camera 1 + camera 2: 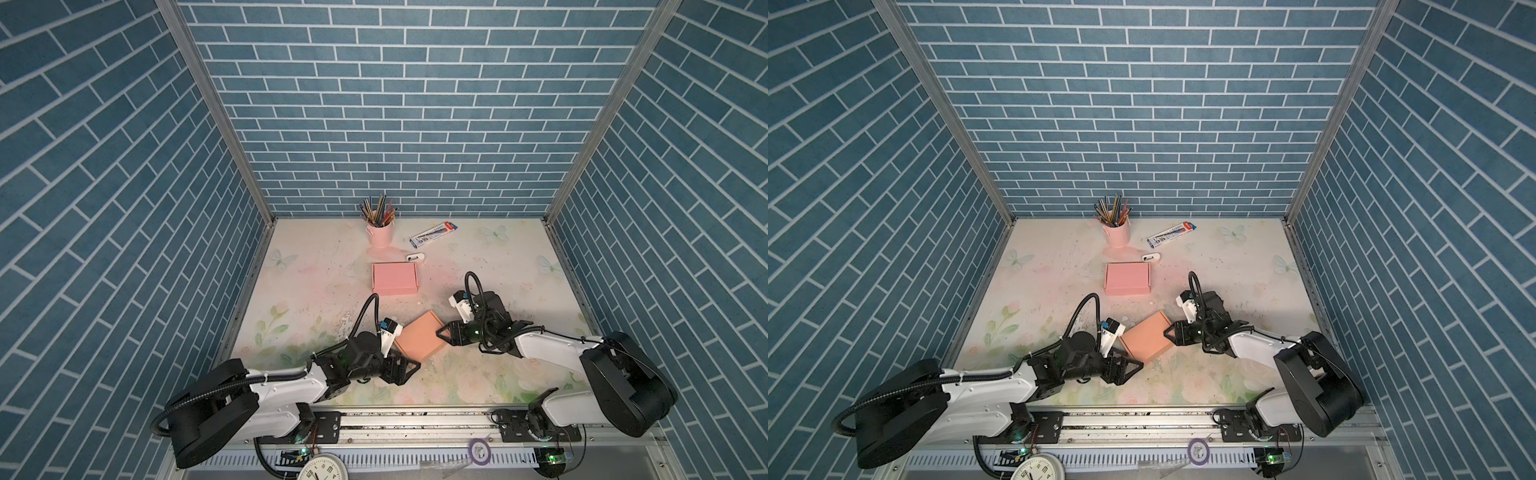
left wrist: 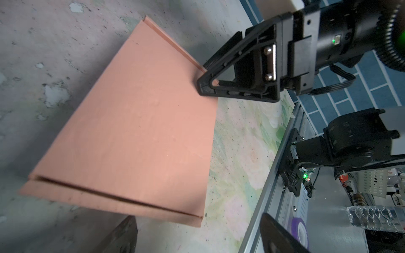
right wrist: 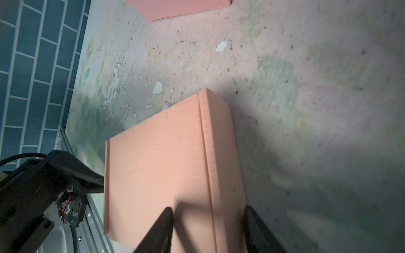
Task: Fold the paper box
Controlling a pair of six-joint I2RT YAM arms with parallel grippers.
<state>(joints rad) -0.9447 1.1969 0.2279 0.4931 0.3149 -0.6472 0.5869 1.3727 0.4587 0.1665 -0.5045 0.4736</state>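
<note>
Right hand (image 3: 208,210), grip on orange box (image 3: 157,170) unclear.

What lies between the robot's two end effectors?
The orange box, shown in both top views, sits between the left end effector and right end effector.

On your table (image 1: 316,291) you have the near box (image 1: 419,338) lying between the left gripper (image 1: 406,362), at its near-left side, and the right gripper (image 1: 441,333), at its right side. Behind it, slightly left, lies the far box (image 1: 394,278). Farther back stands the pencil cup (image 1: 380,237), with a carton (image 1: 433,233) to its right and a small item (image 1: 415,257) nearer you.
</note>
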